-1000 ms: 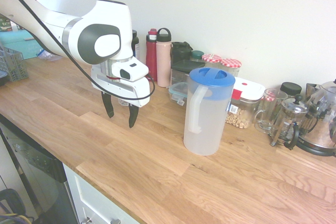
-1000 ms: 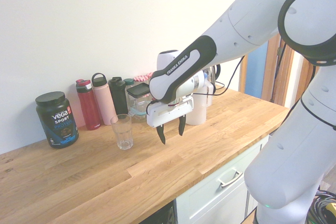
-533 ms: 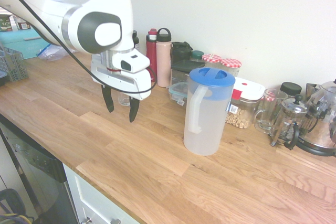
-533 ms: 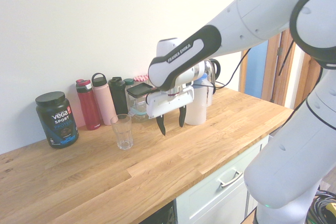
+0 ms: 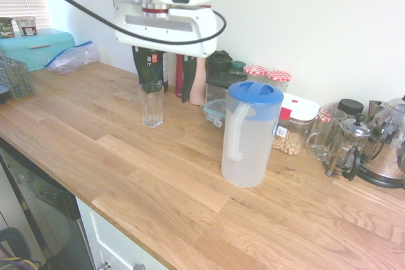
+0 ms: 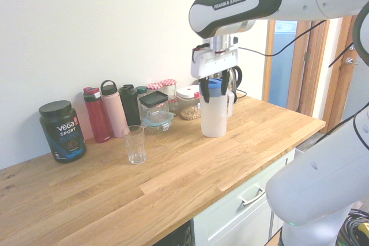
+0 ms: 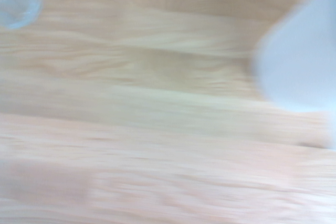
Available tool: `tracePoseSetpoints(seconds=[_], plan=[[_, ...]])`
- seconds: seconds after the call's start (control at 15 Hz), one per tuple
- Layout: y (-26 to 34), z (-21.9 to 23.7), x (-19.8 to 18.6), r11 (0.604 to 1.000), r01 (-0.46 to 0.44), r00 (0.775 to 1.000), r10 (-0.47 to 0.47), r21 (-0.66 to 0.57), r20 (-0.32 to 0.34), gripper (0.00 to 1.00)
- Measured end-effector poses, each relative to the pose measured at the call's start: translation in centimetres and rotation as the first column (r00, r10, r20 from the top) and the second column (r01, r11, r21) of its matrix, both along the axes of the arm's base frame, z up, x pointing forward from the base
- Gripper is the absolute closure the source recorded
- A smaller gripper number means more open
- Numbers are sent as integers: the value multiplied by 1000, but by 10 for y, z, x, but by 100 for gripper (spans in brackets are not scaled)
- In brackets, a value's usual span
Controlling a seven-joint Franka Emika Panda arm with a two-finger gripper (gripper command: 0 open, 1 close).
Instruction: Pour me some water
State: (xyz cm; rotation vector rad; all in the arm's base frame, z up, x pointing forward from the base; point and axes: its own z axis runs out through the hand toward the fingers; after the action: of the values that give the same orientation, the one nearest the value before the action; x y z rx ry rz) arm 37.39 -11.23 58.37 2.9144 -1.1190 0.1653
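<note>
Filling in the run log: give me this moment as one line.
gripper: open, empty, raised | pitcher: upright on counter, lid on, not gripped | glass: upright, looks empty | pour: not started

Arm (image 6: 245,5): "FRANKA EMIKA" in white capitals along the dark band of the link, read from the second exterior view.
Tub (image 6: 62,131): black tub with a black lid at the far end of the worktop (image 6: 173,182); its label reads "Vega" and under it "SPORT"; the finer print lower on the label is too small to read.
Same tub in the first exterior view: black tub by the wall behind the glass; white letters show on it but the arm hides most, so no word can be read.
</note>
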Motion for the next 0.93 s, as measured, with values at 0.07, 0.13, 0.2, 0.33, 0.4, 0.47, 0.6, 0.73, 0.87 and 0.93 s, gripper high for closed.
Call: tracePoseSetpoints(seconds=[0.07, 0.13, 0.2, 0.33, 0.4, 0.47, 0.6, 0.73, 0.87, 0.93], plan=[[-17, 7, -3, 1000, 12, 1000, -12, -5, 11, 0], [-35, 10, -3, 1000, 29, 999, -29, -5, 22, 0], [-51, 8, -1, 999, 43, 999, -43, -2, 30, 0], [-74, -7, 13, 998, 61, 997, -60, -2, 37, 0], [-81, -17, 21, 998, 65, 997, -64, -3, 35, 0], [-86, -26, 29, 998, 67, 997, -67, -4, 31, 0], [-94, -37, 42, 997, 71, 997, -71, -7, 25, 0], [-98, -47, 53, 997, 69, 997, -69, -15, 35, 100], [-100, -57, 61, 998, 68, 997, -67, -11, 30, 100], [-101, -63, 64, 998, 69, 997, -69, -7, 25, 100]])
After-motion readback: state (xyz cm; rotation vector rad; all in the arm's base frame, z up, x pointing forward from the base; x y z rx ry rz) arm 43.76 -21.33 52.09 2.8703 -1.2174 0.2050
